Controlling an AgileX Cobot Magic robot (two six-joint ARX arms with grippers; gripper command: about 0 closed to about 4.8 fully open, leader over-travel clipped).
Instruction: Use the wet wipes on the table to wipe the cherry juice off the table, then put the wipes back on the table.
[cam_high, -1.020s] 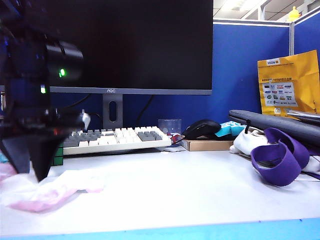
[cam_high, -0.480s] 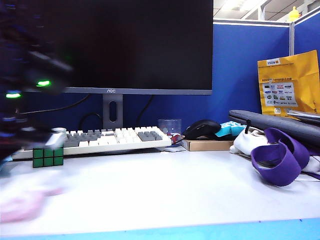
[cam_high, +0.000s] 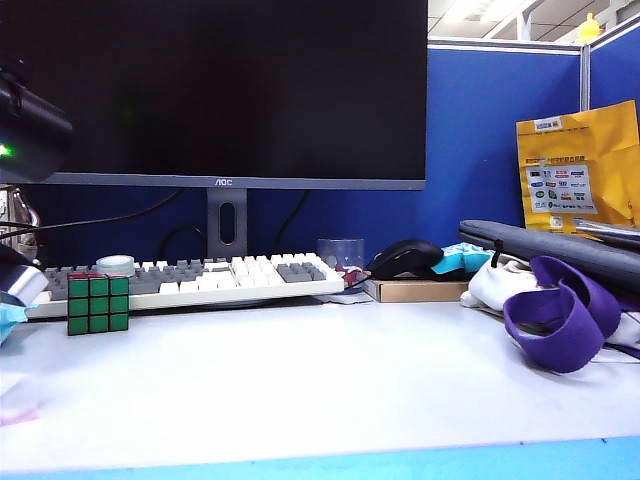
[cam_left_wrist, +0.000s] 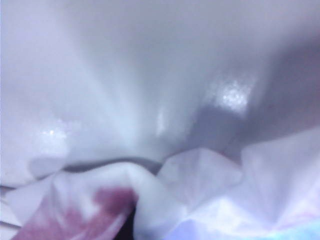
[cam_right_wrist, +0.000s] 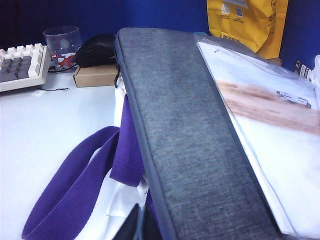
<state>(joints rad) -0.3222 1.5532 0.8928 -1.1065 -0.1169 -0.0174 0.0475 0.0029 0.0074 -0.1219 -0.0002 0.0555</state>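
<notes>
At the far left edge of the exterior view only a dark part of the left arm shows, and the left gripper itself is out of that frame; a pale pink scrap low at that edge may be the wet wipes, though it is too small to be sure. The left wrist view settles more: the wet wipes, white, crumpled and blotched with dark pink, fill the near part of the picture right at the left gripper, whose fingers are clenched and, by my reading, pinch the sheet, with the glossy worktop beyond it. No long axis can be told in the bunched sheet. No cherry juice is visible on the bare worktop in any view, so the wiping looks largely done and setting the wipes down is probably what remains; the left arm is plainly the nearer one for that. Moving right, a puzzle cube, a keyboard, a monitor, a mouse and a white bundle with a purple strap line the back. The right gripper hangs with fingers clenched and empty over a grey sleeve, well apart from the wipes.
</notes>
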